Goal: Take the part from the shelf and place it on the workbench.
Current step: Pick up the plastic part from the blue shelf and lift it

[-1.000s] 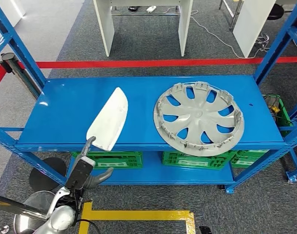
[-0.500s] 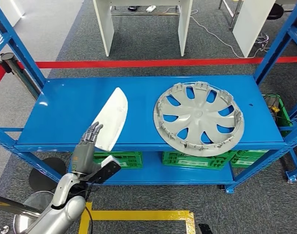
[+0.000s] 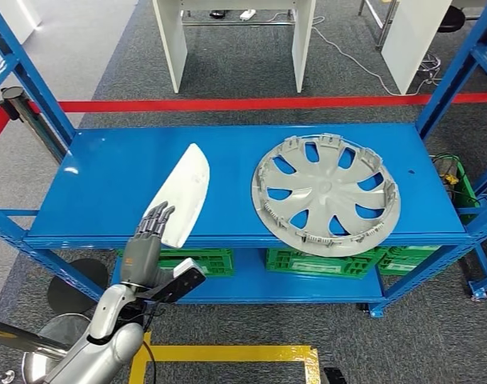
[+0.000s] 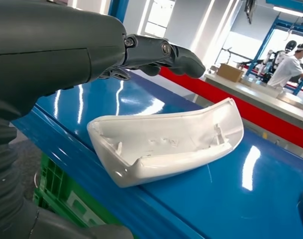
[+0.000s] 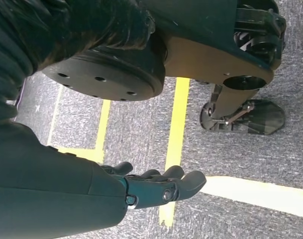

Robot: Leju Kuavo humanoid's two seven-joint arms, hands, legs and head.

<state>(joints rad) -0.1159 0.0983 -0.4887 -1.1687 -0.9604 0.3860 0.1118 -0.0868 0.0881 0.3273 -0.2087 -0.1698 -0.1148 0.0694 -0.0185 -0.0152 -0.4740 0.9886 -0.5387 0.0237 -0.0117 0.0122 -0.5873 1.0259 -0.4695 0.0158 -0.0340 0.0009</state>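
A white curved plastic shell (image 3: 179, 196) lies hollow side up on the blue shelf (image 3: 108, 184), near its front edge. My left hand (image 3: 145, 248) hovers at that front edge with fingers straight and spread, their tips just over the shell's near end; it holds nothing. In the left wrist view the same white shell (image 4: 168, 142) lies below the extended fingers (image 4: 168, 52) without touching them. My right hand (image 5: 157, 186) hangs over the floor with fingers extended and empty.
A silver wheel cover (image 3: 326, 194) lies on the right half of the shelf. Green crates (image 3: 195, 262) sit on the lower level. Blue uprights (image 3: 29, 72) flank the shelf. A red barrier line (image 3: 241, 103) and white table legs (image 3: 171, 44) stand behind.
My left hand has turned from side-on to fingers pointing forward, then shifted slightly right at the white shell's near end. The shell and wheel cover have not moved.
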